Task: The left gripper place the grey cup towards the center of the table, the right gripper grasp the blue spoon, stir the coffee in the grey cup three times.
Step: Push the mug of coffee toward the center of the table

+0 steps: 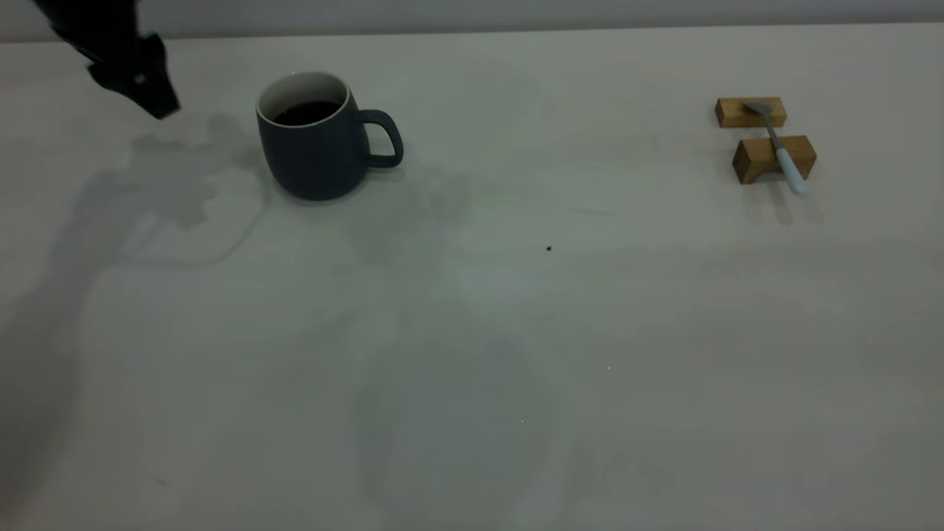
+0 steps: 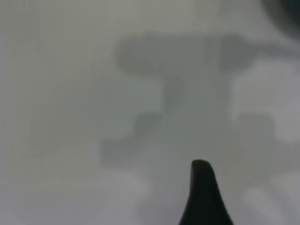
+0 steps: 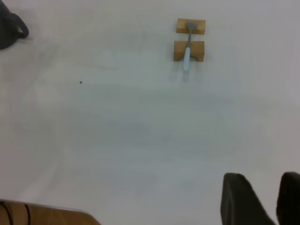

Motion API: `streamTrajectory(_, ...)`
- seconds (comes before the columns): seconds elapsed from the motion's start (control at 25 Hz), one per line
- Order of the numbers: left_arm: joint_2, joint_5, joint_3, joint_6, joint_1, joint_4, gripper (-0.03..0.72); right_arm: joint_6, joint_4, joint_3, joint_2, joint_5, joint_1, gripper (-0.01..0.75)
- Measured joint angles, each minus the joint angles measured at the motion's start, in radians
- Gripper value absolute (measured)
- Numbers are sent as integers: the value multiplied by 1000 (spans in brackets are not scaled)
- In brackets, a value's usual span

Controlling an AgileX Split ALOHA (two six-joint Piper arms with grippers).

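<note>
**Cup at far left of table, spoon on blocks at far right, both grippers clear**

On the table (image 1: 472, 354), toward its far left part in the exterior view, the grey cup (image 1: 313, 147) stands upright with its loop handle pointing toward the table's middle. Coffee (image 1: 307, 112) shows as a dark surface well below the white rim. Cup sits on its own; nothing touches it.

Left gripper (image 1: 151, 92) hangs above the table at the far left corner, beside the cup on the side away from the handle, apart from it, and its shadow falls on the surface between the two. Only one dark fingertip (image 2: 204, 197) enters the left wrist view, so whether this gripper is spread or closed cannot be told.

Blue spoon (image 1: 782, 151) lies at the far right of the table, well apart from the cup. It bridges two wooden blocks (image 1: 773, 157): metal bowl on the farther block, pale handle across the nearer one, handle end overhanging toward the camera.

Right gripper (image 3: 267, 199) appears only in the right wrist view, high over the table and well back from the spoon. Two black fingers (image 3: 241, 199) stand with a small gap between them, holding nothing.

A dark speck (image 1: 549, 248) marks the table near its centre.
</note>
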Motion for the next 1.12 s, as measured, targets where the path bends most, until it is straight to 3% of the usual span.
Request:
streamTrajectory(0.2,81,-6,-53,293,-7,-124,585,0,0,0,0,0,0,238)
streamTrajectory(0.48,158,-44,-61,545,-52,-278,585,0,0,0,0,0,0,238)
streamTrajectory(0.68,164,-64,-61,600,-98,-334,585,0,0,0,0,0,0,238)
streamTrajectory(1.12,168,-140,-61,574,-284,-377,585,0,0,0,0,0,0,238)
